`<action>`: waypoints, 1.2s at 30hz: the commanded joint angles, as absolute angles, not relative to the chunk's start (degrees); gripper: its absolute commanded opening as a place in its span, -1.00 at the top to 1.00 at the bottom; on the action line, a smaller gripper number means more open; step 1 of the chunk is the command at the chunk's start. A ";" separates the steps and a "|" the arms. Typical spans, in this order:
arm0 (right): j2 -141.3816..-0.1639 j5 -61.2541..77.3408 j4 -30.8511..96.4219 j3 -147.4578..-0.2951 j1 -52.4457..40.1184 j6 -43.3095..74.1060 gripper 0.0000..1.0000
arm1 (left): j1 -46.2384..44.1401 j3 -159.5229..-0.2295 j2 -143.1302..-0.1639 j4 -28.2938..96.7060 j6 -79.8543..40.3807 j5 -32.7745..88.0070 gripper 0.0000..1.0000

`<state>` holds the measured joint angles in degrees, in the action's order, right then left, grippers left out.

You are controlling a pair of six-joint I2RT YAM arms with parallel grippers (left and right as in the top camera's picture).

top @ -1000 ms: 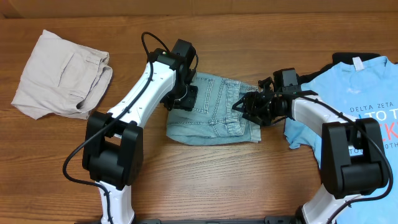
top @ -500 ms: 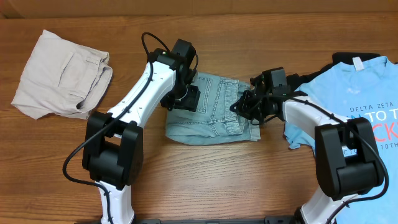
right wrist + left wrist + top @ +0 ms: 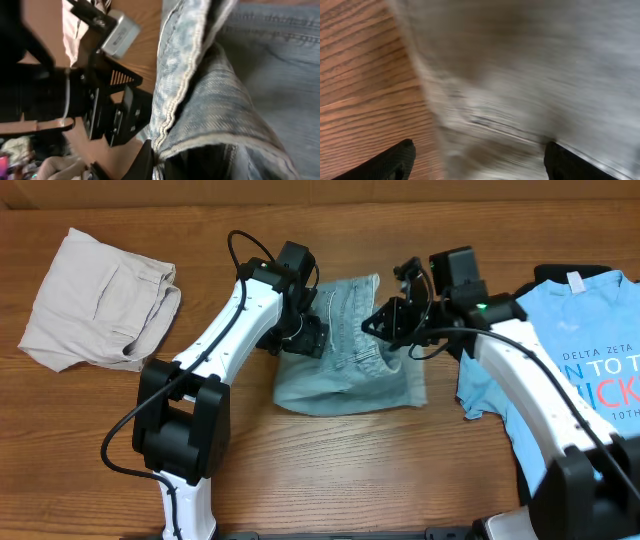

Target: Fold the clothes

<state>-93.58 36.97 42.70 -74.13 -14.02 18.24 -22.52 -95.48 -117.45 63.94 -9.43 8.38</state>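
Only readable stuff is on the sky-blue T-shirt at the right: "DELTA ZETA", then partial "N TO T", "ICK" and "10TH".

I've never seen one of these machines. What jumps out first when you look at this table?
Pale denim shorts lie in the middle of the wooden table, worked from both sides: the right gripper pinches a fold of the denim, while the left gripper stands open at their left edge. Crumpled beige shorts lie at the far left, and a sky-blue printed T-shirt lies at the right edge.
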 commanded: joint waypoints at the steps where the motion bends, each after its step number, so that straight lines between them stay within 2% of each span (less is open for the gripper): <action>1: -93.21 25.93 47.81 -75.00 -13.65 16.67 0.92 | -22.79 -94.98 -117.36 63.68 -8.78 8.93 -0.72; 7: -97.60 11.53 51.37 -73.80 -13.63 16.93 0.92 | -22.79 -94.98 -117.36 63.68 -8.78 8.88 -0.77; 14: -105.16 2.52 49.98 -72.99 -11.81 18.00 0.92 | -22.79 -94.98 -117.36 63.42 -8.78 8.88 -0.81; 20: -106.76 2.87 49.60 -73.25 -9.76 18.13 0.92 | -22.79 -94.98 -117.36 63.33 -8.78 8.86 -0.83; 26: -102.80 15.55 56.45 -81.49 -10.66 12.45 0.92 | -22.39 -95.00 -117.36 63.75 -8.99 6.83 -0.86; 29: -98.91 20.62 60.82 -88.97 -13.23 9.91 0.92 | -19.64 -95.04 -117.36 64.90 -9.96 6.63 -0.84; 36: -93.65 19.16 62.24 -96.99 -19.84 11.25 0.92 | -11.64 -95.04 -117.36 65.52 -9.76 12.75 -0.81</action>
